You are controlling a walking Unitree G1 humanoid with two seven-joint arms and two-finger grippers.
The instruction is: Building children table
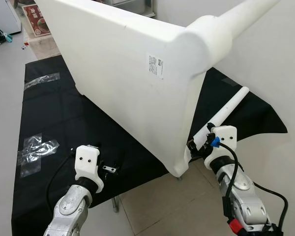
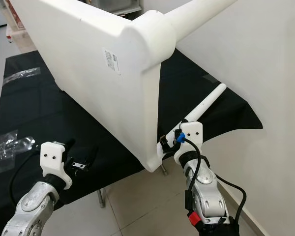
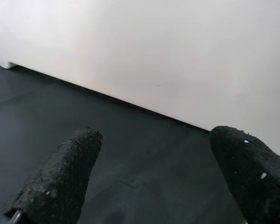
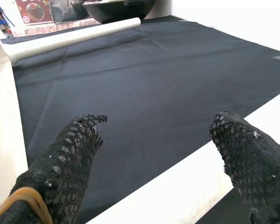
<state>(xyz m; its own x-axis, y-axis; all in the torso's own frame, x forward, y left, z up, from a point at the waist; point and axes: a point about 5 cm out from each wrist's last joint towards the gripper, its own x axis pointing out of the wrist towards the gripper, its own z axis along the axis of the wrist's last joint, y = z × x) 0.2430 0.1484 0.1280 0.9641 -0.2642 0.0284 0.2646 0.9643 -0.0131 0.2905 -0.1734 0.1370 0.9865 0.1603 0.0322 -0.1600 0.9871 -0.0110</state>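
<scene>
We are reaching with the right tool (image 1: 199, 143) in the lower right of the head view, its fingers (image 4: 70, 158) spread wide at the low corner of the white tabletop (image 1: 132, 69), with nothing held between them. A white leg (image 1: 225, 112) fitted at that corner is lying along the black cloth, running toward the right of the frame. The left tool (image 1: 108, 169) is hovering in the lower left, also spread wide and empty, just above the black-covered bench (image 1: 54, 113) and near the tabletop's lower edge.

The tabletop is standing tilted on its long edge, filling the upper middle of the frame, with another leg (image 1: 246, 12) already fitted at its top right corner. We are judging it a stiff, hollow plastic shell: light for its size, but broad, smooth and slippery, so likely to slide or swing. Its edges and rounded corners are looking like the best holds, one tool to each side. Clear tape (image 1: 37, 150) is lying crumpled on the cloth at the left.
</scene>
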